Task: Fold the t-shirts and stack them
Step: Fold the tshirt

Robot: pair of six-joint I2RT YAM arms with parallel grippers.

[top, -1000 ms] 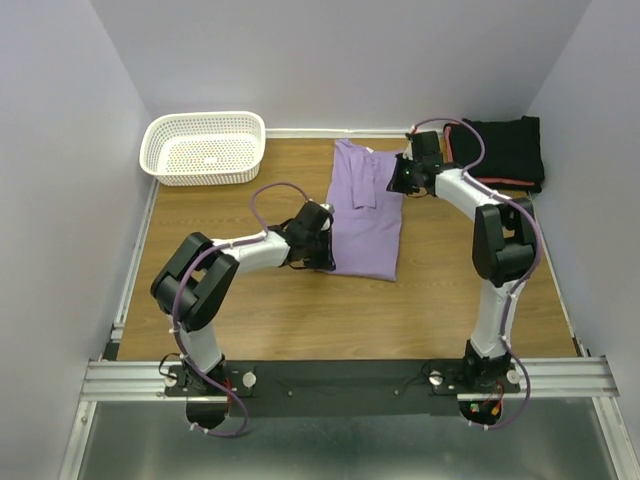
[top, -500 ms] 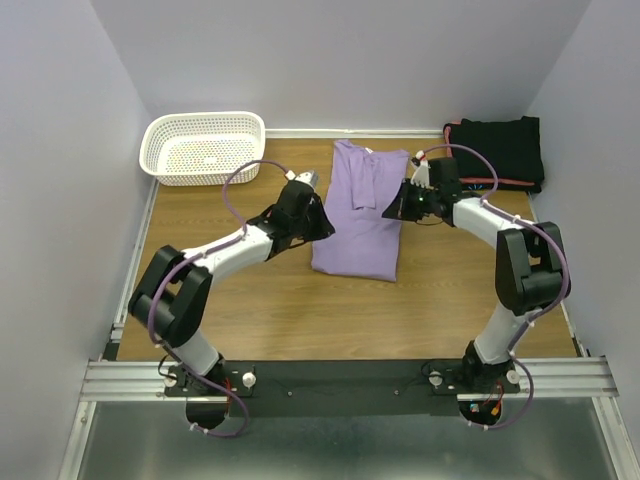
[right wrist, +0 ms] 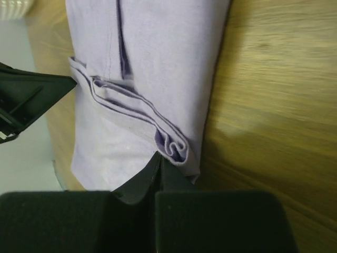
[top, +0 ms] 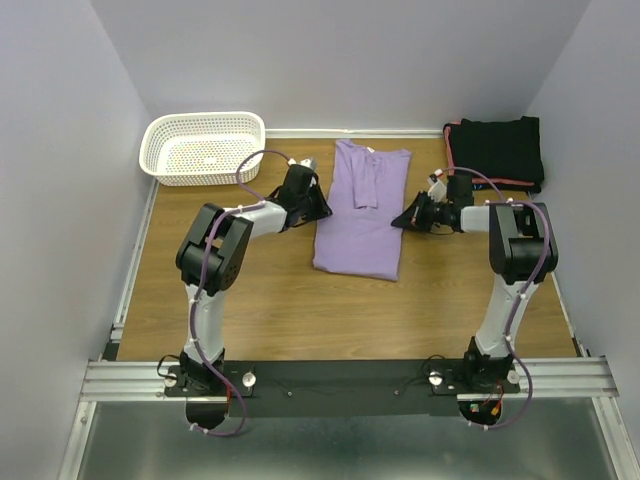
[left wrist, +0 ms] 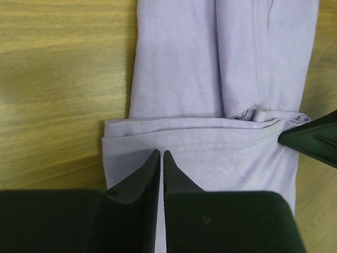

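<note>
**Work surface.** The wooden table (top: pixel 270 300) carries three groups of items. A white mesh basket (top: pixel 160 135) stands at the far left corner. The folded black shirts (top: pixel 500 145) lie stacked at the far right corner, with a coral-red edge (top: pixel 500 182) showing along the near side of the stack. The lavender shirt (top: pixel 360 225) lies flat between them, in the middle of the table toward the far side. It is well apart from both the basket and the stack.

**Lavender shirt.** The garment is folded into a narrow strip running from far to near. A narrower flap lies on top of its far half. A raised ridge of cloth (left wrist: pixel 253 113) crosses the strip at about mid-length, on the line between the two end effectors.

**Left gripper** (left wrist: pixel 161 153). It is positioned at the left edge of the strip. The fingers stand almost together, with only a thin slit between them. The tips rest over the stitched hem band. Whether any cloth is caught in the slit cannot be told.

**Right gripper** (right wrist: pixel 159 158). It is positioned at the right edge of the strip, opposite the left unit. The fingers are pressed together. They are clamped on a bunched roll of several cloth layers (right wrist: pixel 176 147) at that edge.
</note>
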